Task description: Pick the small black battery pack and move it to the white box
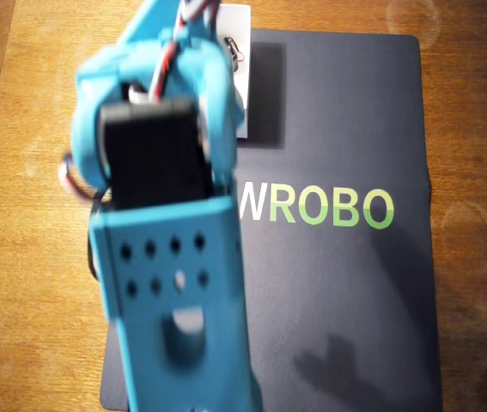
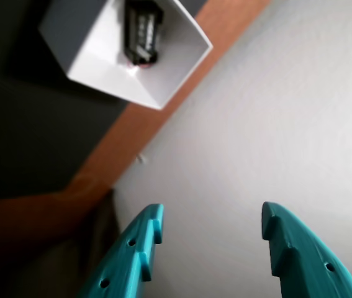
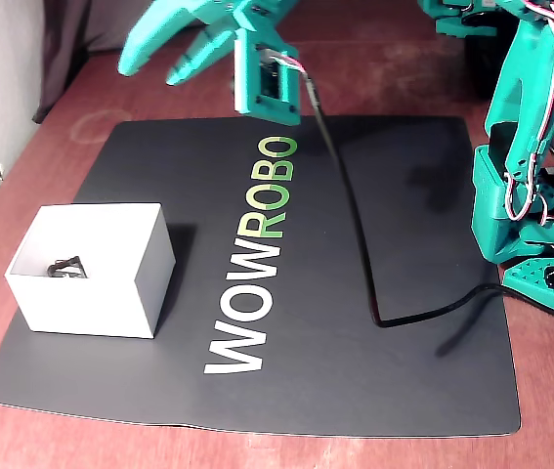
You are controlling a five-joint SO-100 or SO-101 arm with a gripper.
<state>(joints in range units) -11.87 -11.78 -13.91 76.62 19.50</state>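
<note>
A: Starting at the left of the fixed view, what's there?
B: The white box [image 3: 96,283] stands on the near-left part of the black WOWROBO mat [image 3: 394,293]. The small black battery pack [image 2: 142,32] lies inside it, on the bottom; the wrist view shows that best.
A: And the gripper?
B: The teal gripper [image 3: 154,63] hangs in the air beyond the box, its fingers spread apart with nothing between them. To the right, a black cable [image 3: 350,215] trails across the mat.
</note>
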